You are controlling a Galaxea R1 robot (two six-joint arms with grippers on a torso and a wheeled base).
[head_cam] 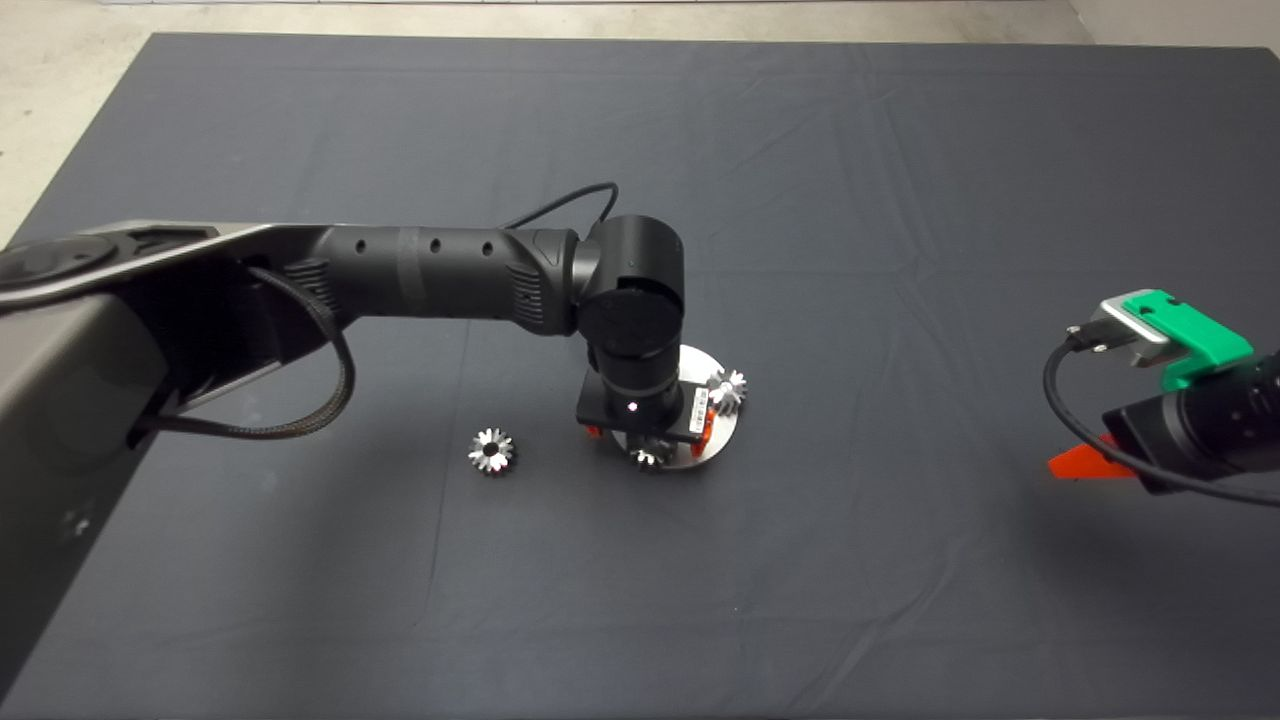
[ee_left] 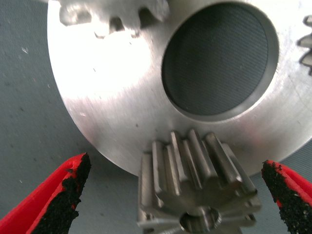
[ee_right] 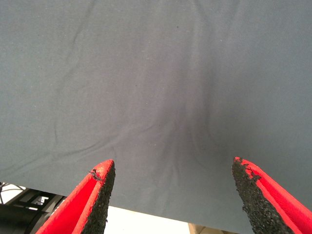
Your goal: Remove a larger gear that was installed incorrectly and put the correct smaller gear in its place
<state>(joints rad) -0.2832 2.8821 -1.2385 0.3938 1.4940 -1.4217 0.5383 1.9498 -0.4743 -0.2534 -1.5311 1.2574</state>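
— Over the round plate (head_cam: 722, 432), why are the left gripper (ee_left: 178, 195) fingers wide?
— To fit around the gear (ee_left: 195, 187) between them.
— And the other gear (head_cam: 491, 450)?
— Lying on the mat (head_cam: 900, 250), near the plate.
— Right gripper (ee_right: 173, 195)?
— Wide, empty, parked at the right edge.

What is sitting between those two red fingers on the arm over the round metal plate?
In the left wrist view, a silver gear on the edge of the round metal plate sits between the open left gripper's fingers, touching neither.
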